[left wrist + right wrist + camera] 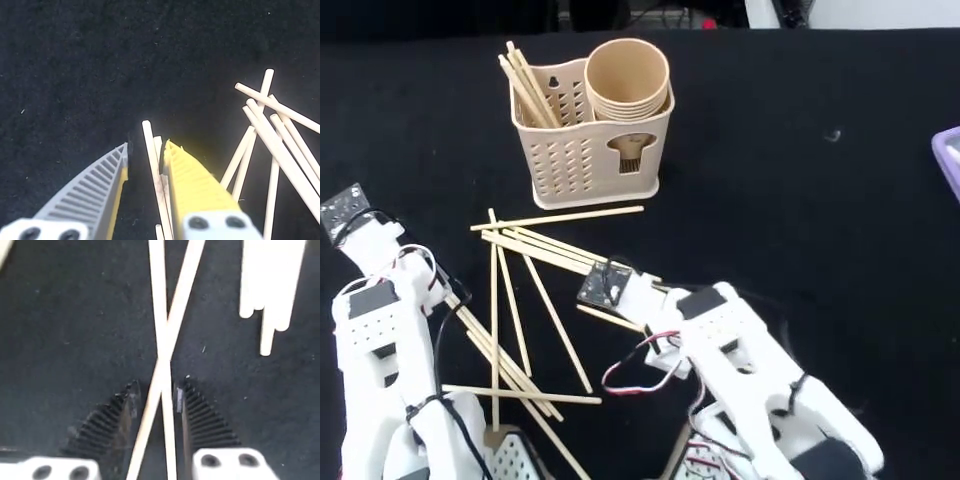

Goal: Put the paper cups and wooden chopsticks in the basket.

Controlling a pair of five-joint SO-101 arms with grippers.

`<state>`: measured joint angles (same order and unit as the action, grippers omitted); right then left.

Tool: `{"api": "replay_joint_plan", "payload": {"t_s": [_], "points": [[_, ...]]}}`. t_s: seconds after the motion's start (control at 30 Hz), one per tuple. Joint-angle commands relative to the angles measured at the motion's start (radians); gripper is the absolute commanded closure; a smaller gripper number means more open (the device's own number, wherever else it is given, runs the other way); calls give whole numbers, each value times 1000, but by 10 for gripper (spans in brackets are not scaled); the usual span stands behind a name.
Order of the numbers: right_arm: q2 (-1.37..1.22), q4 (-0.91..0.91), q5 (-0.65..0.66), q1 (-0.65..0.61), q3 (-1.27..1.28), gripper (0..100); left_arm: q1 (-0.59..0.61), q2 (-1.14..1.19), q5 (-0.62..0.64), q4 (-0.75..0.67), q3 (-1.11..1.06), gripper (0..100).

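At the far middle of the black table, your basket is holding the stacked paper cups in its right compartment and a few upright chopsticks in its left. Nearer you, loose wooden chopsticks are lying scattered. Your left gripper is sitting part open, with chopstick ends lying between its fingers against the yellow one. Your right gripper is straddling two crossed chopsticks, jaws part open and gripping nothing.

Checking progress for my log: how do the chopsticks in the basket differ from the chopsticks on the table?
The chopsticks in the basket stand leaning in one compartment; the chopsticks on the table lie flat and crisscrossed. The chopsticks in the basket are few; the chopsticks on the table are many more. Both are thin, pale wooden sticks.
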<state>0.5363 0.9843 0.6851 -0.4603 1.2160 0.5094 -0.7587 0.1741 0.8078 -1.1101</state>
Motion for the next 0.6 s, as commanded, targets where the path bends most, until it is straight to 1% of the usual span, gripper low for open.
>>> {"api": "replay_joint_plan", "payload": {"t_s": [0.0,0.13,0.27,0.33,0.37,0.4,0.43,0.57], "points": [[-42,-6,9,3,-48,885,15,2,9,-11,24,877],[-93,-57,9,5,-50,886,15,2,9,-9,24,877],[-125,-66,9,3,-61,889,15,2,9,-9,25,877],[-134,-63,9,3,-65,920,15,2,9,-9,25,877],[-131,-63,9,3,-65,972,15,2,9,-9,25,877],[-127,-64,2,3,-65,993,15,2,9,-9,25,877],[-125,-61,2,6,-65,979,15,2,9,-9,25,877],[-48,-38,0,31,-88,988,15,2,8,-9,25,877]]}}
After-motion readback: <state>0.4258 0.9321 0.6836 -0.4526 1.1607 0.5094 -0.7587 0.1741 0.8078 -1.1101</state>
